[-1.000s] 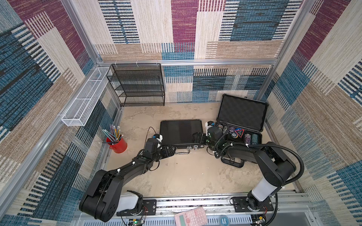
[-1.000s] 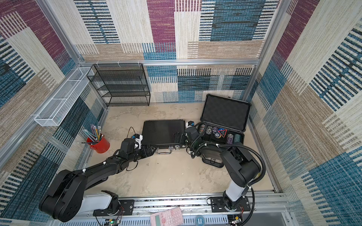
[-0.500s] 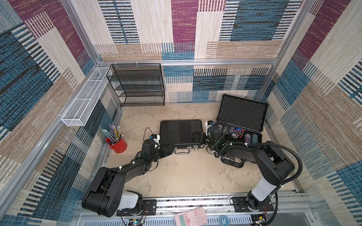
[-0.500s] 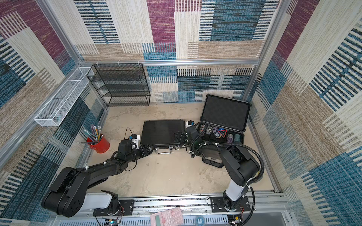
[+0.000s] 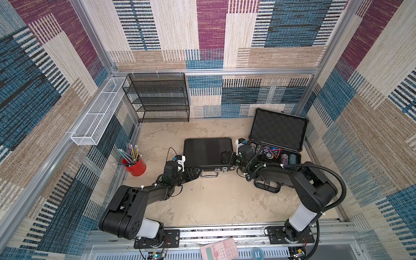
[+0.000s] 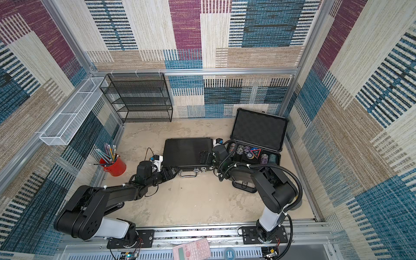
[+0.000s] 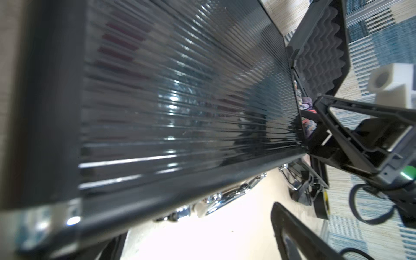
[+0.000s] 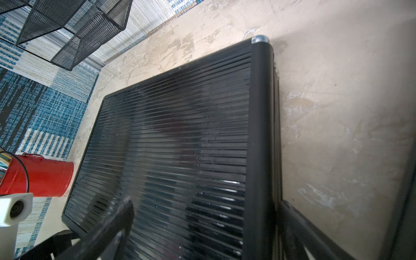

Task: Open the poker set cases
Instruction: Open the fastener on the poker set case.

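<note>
Two cases: black case [image 5: 279,132] open by the bench's [image 5: 202,202] right edge; slim black case [image 5: 206,152] shut, mid-bench. Left hand [image 5: 194,173] at its handle-side left corner, right hand [image 5: 227,157] at its right edge, both spread wide, gripping nothing. Risk: latches [image 5: 224,170] possibly fastened; prying drags the case. Versus a second ago: hands barely shifted, case just as shut.

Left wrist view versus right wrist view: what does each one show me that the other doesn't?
Only the left wrist view shows the open case, its foam-lined lid raised, and the silver latches on the front edge of the slim black case. Only the right wrist view shows the red pencil cup and the black mesh rack. Both show the slim black case's ribbed lid, which is down, and the tan tabletop it lies on.
</note>
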Controlling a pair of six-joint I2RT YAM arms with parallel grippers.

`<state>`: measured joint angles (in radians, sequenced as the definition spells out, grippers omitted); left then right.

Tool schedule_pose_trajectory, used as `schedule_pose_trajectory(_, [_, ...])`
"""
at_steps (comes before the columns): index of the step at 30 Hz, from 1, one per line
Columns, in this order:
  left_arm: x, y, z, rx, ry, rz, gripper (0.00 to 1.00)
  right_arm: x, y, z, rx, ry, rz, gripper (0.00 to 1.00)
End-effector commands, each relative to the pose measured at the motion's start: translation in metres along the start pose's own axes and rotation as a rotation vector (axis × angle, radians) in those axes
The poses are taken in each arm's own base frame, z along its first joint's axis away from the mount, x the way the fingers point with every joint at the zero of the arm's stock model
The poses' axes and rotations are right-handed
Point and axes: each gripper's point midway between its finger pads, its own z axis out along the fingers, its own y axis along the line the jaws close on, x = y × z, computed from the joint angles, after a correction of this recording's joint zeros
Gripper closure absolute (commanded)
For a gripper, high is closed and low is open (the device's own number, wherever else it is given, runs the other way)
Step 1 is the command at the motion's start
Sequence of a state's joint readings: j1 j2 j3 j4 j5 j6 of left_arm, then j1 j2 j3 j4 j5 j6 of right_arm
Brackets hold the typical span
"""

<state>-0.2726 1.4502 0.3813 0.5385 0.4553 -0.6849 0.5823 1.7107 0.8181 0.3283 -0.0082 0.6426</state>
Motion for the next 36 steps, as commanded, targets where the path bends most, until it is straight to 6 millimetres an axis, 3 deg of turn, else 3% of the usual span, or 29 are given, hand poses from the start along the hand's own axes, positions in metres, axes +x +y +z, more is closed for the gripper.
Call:
schedule_pose_trajectory(1, [-0.001,-0.009,0.001,0.054,0.001,0.015,0.01,0.020,-0.006,0.002,0.012,0.085,0.014,0.00])
schedule_pose_trajectory(8, [0.004,-0.009,0.001,0.070,0.020,0.013,0.01,0.022,-0.005,0.003,0.002,0.096,0.016,0.00])
schedule_pose_trajectory(13, [-0.002,-0.020,0.001,0.127,-0.002,0.040,0.01,0.024,-0.004,0.005,-0.004,0.102,0.017,0.01])
schedule_pose_trajectory(19, [-0.005,-0.019,0.001,0.145,-0.020,0.021,0.01,0.025,-0.004,0.005,-0.006,0.106,0.015,0.01])
schedule_pose_trajectory(30, [-0.003,-0.035,-0.002,0.300,-0.033,-0.013,0.01,0.029,-0.006,0.005,-0.004,0.119,0.016,0.01])
schedule_pose_trajectory(36, [-0.003,-0.034,-0.005,0.339,-0.067,-0.037,0.03,0.031,-0.007,0.005,-0.005,0.126,0.017,0.02])
